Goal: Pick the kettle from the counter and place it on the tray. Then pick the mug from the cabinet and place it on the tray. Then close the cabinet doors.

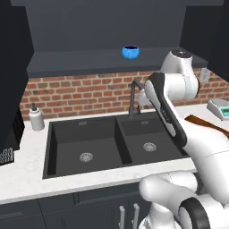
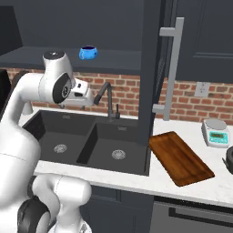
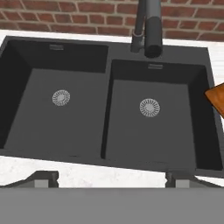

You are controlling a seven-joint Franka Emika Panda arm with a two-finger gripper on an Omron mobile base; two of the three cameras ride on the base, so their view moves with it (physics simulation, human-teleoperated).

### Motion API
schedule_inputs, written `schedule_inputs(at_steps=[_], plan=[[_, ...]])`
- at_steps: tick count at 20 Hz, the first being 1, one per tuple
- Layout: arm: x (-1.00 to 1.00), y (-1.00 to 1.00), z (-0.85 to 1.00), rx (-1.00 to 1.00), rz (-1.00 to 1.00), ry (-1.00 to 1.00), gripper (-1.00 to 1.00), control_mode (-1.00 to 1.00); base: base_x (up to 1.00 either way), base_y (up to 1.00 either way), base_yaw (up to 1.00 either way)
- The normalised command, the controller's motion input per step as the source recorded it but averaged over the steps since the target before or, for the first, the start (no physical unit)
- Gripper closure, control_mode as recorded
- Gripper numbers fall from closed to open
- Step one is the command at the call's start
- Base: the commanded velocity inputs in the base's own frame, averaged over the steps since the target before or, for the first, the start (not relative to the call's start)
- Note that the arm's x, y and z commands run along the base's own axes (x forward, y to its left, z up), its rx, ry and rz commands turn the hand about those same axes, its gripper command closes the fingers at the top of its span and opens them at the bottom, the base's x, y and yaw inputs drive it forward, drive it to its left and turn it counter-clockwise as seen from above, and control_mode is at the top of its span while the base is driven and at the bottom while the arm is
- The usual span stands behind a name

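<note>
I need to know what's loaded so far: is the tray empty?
Empty: the tray lies bare on the counter, and the mug sits on the cabinet shelf.

A small rounded bright blue mug [image 1: 130,52] with a dark inside stands upright on the wide dark shelf of the charcoal wall cabinet [image 1: 107,60], above a red brick wall. A tall charcoal cabinet door [image 2: 154,68] with a slim grey vertical handle stands swung open, edge-on in the right base view. A flat brown wooden tray [image 2: 180,157] lies bare on the white marbled counter [image 2: 195,189], just right of the sink, and the dark kettle [image 2: 229,160] is only partly visible at the frame's right edge, apart from the tray.
</note>
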Motion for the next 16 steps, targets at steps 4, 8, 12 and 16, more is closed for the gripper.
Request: schedule_inputs(at_steps=[4,8,12,16], plan=[[-0.48,-0.15,0.00,0.00,-0.04,-0.37,-1.00,-1.00,0.00,0.00,0.00],[-0.48,-0.20,0.00,0.00,-0.17,-0.31,-1.00,-1.00,0.00,0.00,0.00],[-0.46,-0.16,-0.01,0.00,-0.12,-0.22,-1.00,-1.00,0.00,0.00,0.00],[-0.36,-0.02,0.00,0.00,-0.04,-0.12,-1.00,-1.00,0.00,0.00,0.00]])
